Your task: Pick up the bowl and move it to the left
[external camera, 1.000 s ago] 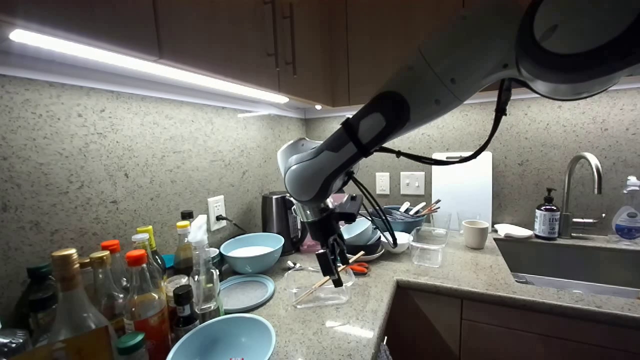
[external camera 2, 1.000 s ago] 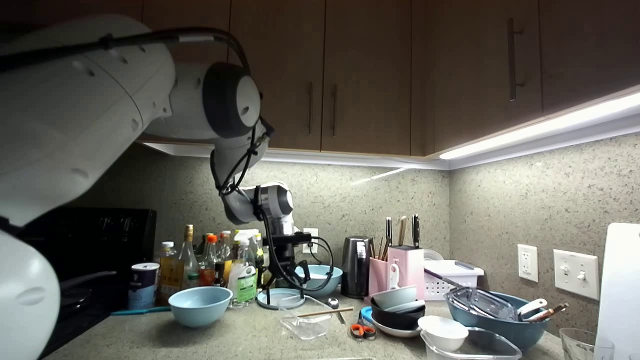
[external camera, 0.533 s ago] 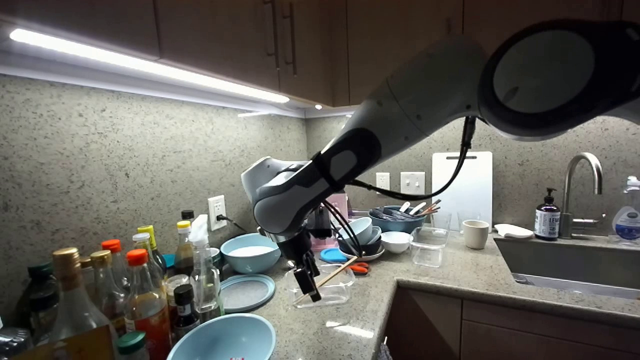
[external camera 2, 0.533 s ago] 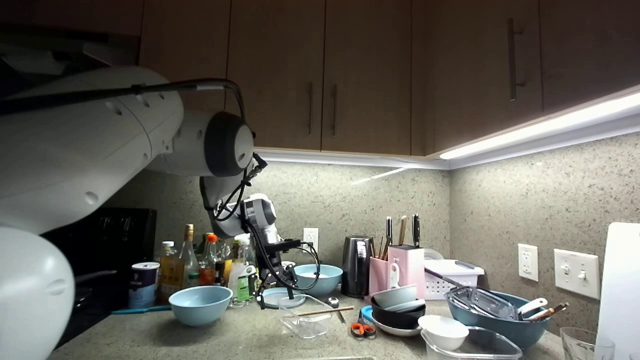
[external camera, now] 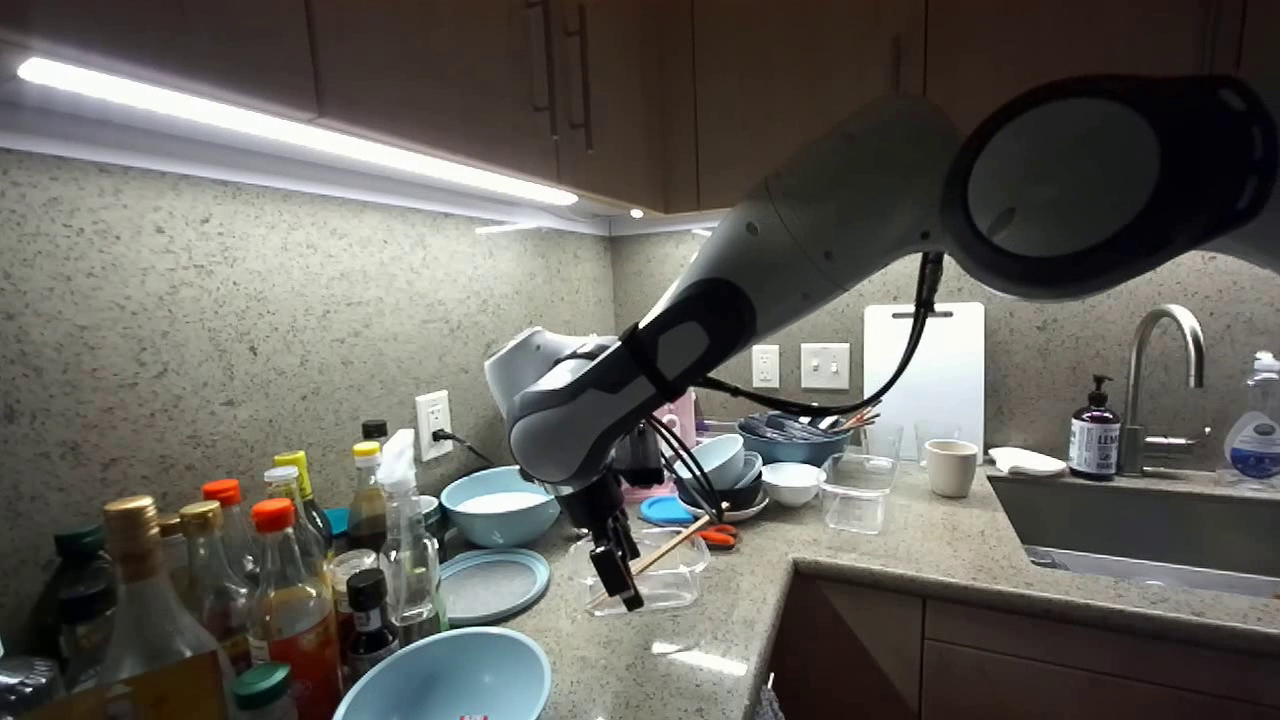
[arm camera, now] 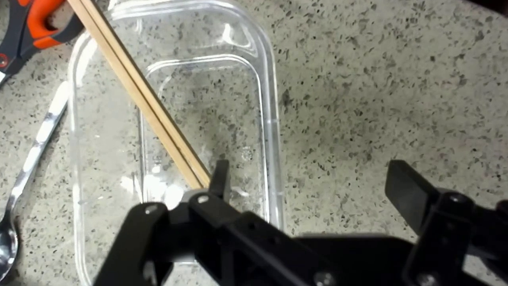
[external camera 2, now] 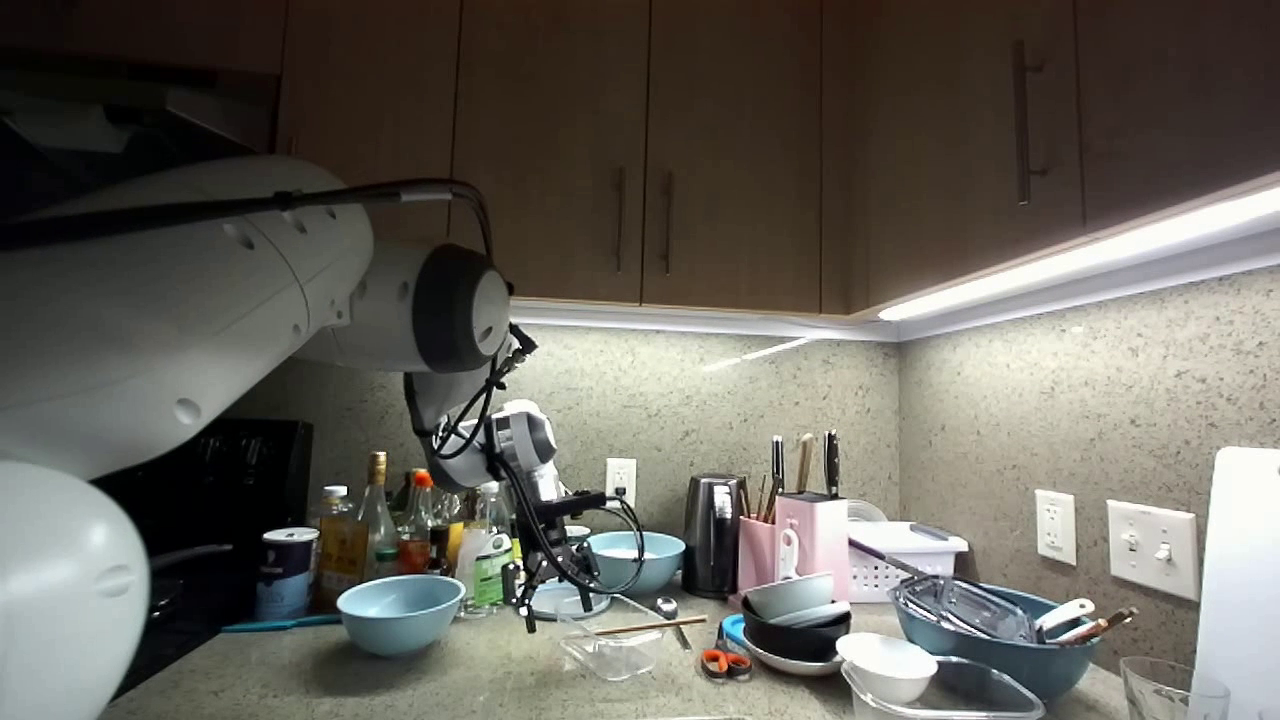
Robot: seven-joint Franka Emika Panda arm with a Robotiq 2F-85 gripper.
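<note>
A light blue bowl stands on the counter at the front in both exterior views (external camera: 450,672) (external camera 2: 400,615). Another light blue bowl (external camera: 503,508) stands further back near the kettle and also shows in an exterior view (external camera 2: 642,560). Neither shows in the wrist view. My gripper (arm camera: 309,171) is open with nothing between its fingers. In the wrist view its left finger is over a clear container (arm camera: 274,131) and its right finger over bare counter. The gripper hangs low, between the two blue bowls and apart from both, in both exterior views (external camera: 618,585) (external camera 2: 530,600).
Wooden chopsticks (arm camera: 147,99) lie across the clear container. A spoon (arm camera: 35,151) and orange-handled scissors (arm camera: 39,35) lie beside it. Several bottles (external camera: 290,590) line the wall side. A round lid (external camera: 495,585), stacked bowls (external camera 2: 795,620) and a kettle (external camera 2: 712,535) stand further back.
The arm has come down and the gripper has moved left in the first exterior view, toward the front blue bowl. In the last half second it still moves down. The bowls have not moved.
</note>
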